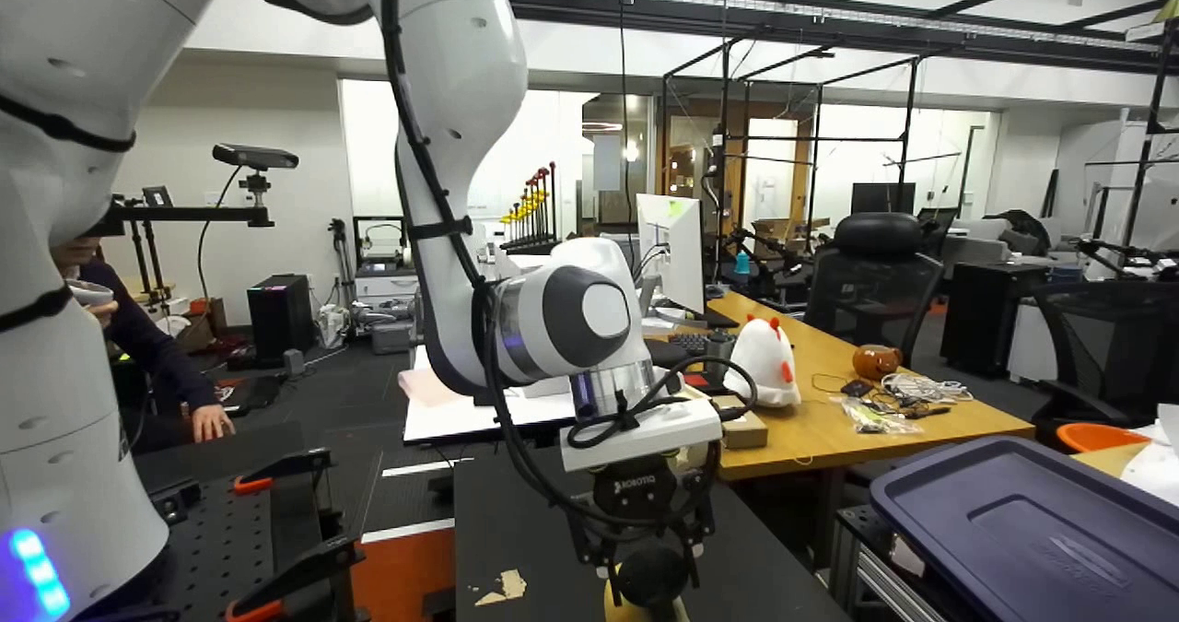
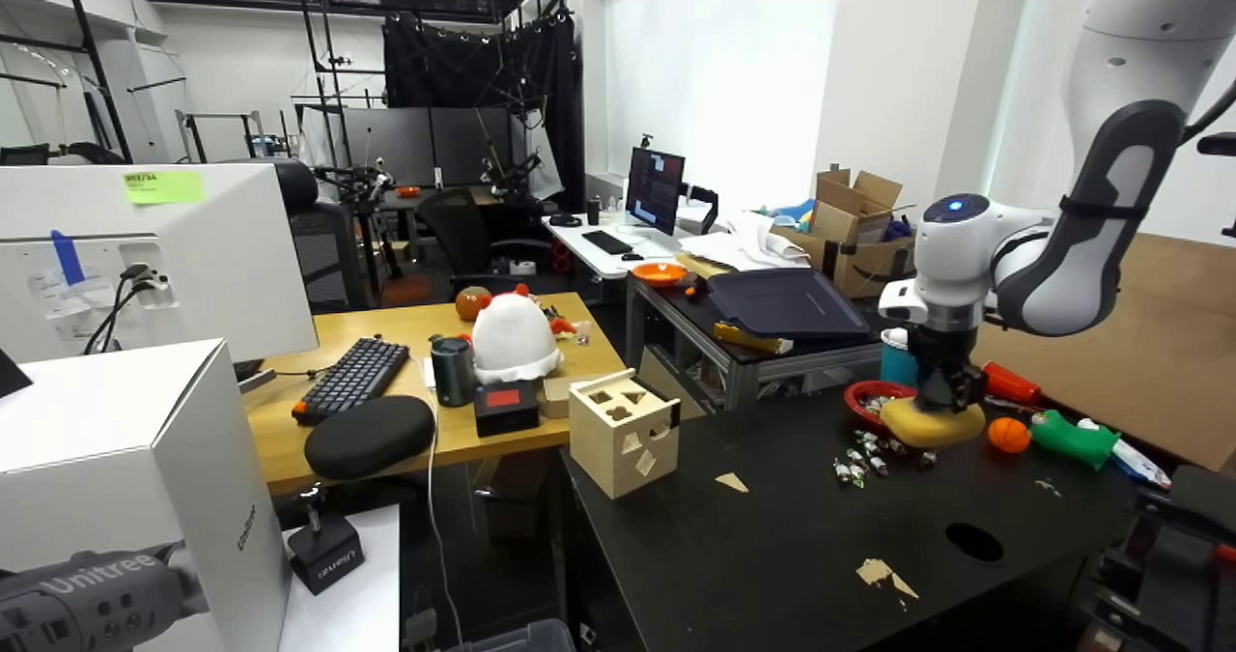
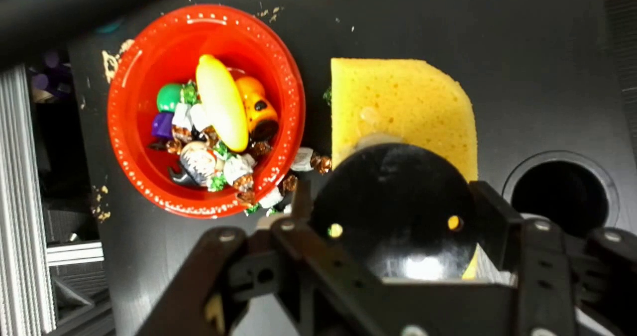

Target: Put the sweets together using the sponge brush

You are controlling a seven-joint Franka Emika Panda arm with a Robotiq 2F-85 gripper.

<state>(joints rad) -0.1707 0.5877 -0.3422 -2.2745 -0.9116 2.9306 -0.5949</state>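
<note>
Leftmost of the task's things, in an exterior view, small foil-wrapped sweets [image 2: 877, 464] of silver, brown and green form a loose cluster on the black counter [image 2: 753, 555], just beside the round red plastic bowl [image 2: 853, 406], with a couple of strays farther right. Right of the bowl in the wrist view, the claw [image 3: 394, 201] pinches the bright yellow sponge brush [image 3: 403, 97] by its round black knob [image 3: 393, 176]; whether its underside touches the counter I cannot tell. Gathering looks partly done: the strays seem left to pull in.
</note>
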